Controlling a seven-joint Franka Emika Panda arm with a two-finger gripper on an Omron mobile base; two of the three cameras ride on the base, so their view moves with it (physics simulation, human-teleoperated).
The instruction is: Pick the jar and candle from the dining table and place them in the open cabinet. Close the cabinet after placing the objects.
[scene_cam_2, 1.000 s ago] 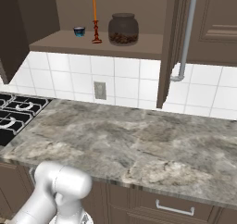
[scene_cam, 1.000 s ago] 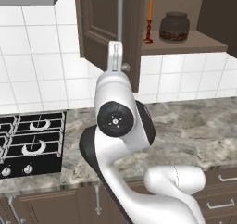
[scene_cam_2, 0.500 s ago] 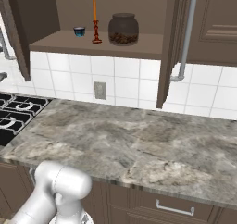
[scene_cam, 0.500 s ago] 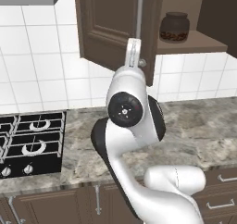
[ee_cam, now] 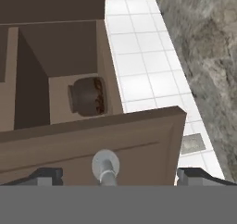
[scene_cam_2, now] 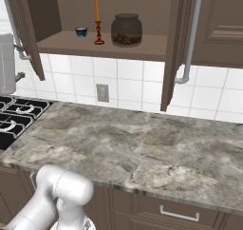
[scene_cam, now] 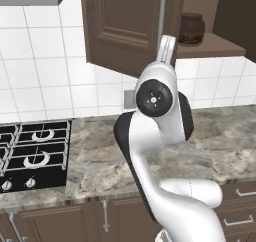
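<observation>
Jar (scene_cam_2: pixel 126 30) and candle (scene_cam_2: pixel 98 21) already stand on the cabinet (scene_cam_2: pixel 104 46) shelf, far above the counter (scene_cam_2: pixel 142 148). Only closing remains: the claw (ee_cam: pixel 119 176), spread wide, straddles the left door's (scene_cam: pixel 125 26) handle (ee_cam: pixel 105 165).

The arm (scene_cam: pixel 159 136) reaches up, its claw (ee_cam: pixel 113 174) apparently spread wide.

A kitchen — gas hob (scene_cam: pixel 30 156) at lower left, marble counter (scene_cam_2: pixel 142 153), tiled wall (scene_cam: pixel 40 61), wooden cabinet (scene_cam_2: pixel 114 43) above.
</observation>
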